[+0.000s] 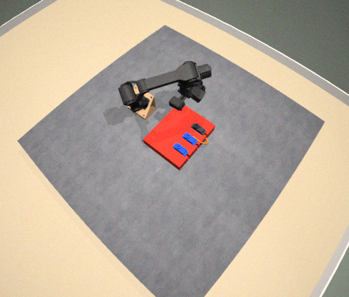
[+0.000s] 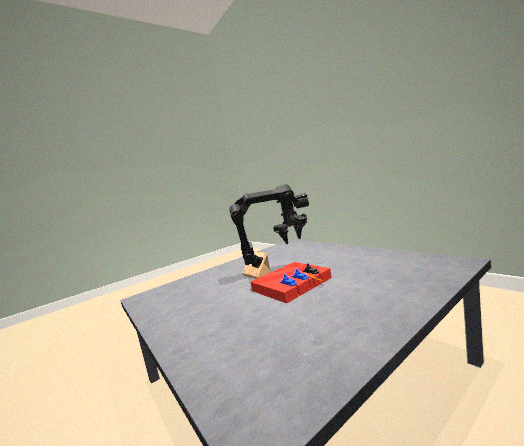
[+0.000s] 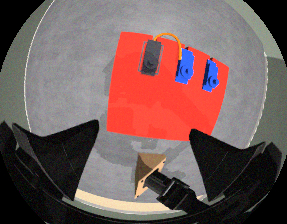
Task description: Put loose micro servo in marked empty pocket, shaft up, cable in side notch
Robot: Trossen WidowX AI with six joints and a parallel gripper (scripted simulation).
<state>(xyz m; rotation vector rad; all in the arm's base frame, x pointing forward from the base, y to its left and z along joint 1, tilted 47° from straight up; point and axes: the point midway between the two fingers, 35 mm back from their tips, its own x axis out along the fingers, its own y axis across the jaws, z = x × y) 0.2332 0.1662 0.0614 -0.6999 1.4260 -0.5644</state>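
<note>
The black micro servo (image 1: 198, 128) (image 2: 310, 270) (image 3: 151, 58) sits in a pocket of the red deck (image 1: 168, 131) (image 2: 277, 291) (image 3: 143, 106), at the end of a row with two blue servos (image 1: 189, 138) (image 1: 180, 148) (image 3: 184, 66) (image 3: 210, 75). Its shaft side faces up, and its orange cable (image 1: 205, 142) (image 3: 170, 38) loops out over the deck's edge. My gripper (image 1: 186, 99) (image 2: 290, 233) (image 3: 146, 129) is open and empty. It hangs high above the deck, well apart from the servo.
The arm's tan wedge base (image 1: 145, 107) (image 2: 256, 269) (image 3: 148, 175) stands on the grey table top (image 1: 110, 186) beside the deck. The table's edges (image 2: 395, 357) are far from the deck.
</note>
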